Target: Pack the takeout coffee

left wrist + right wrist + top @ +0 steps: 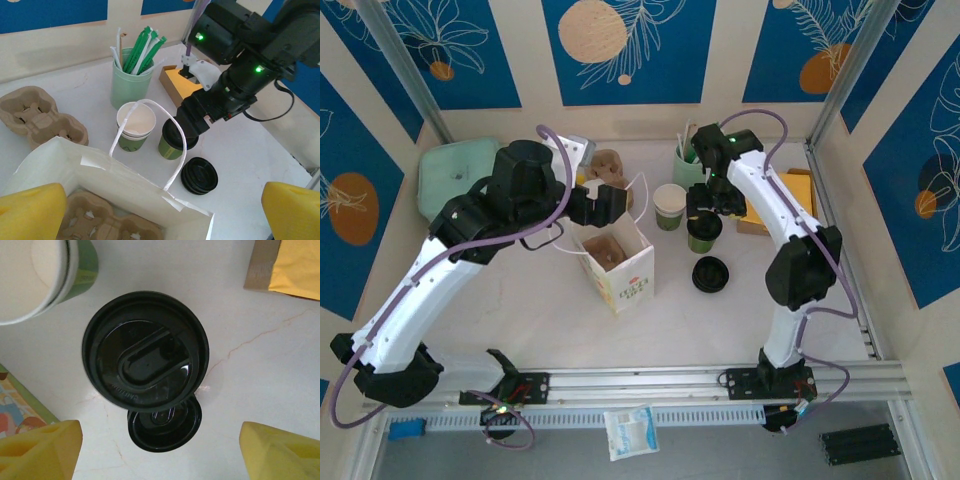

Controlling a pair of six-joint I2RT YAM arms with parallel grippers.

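The takeout coffee (704, 236) stands on the table right of the white paper bag (620, 268); it is a small cup with a green side (170, 147) and a round black lid (145, 350). My right gripper (706, 212) hovers straight above it, open, with its yellow fingers (37, 450) wide to either side of the lid and touching nothing. My left gripper (604, 205) is open over the bag's mouth (125, 180); its yellow pads (30, 210) hold nothing. A brown cup carrier (107, 225) lies inside the bag.
An open white cup with a green band (135, 125) stands left of the coffee. A stack of black lids (199, 175) lies in front of it. Behind are a mint-green cup of straws (131, 75), spare carriers (37, 117) and a yellow box (775, 205).
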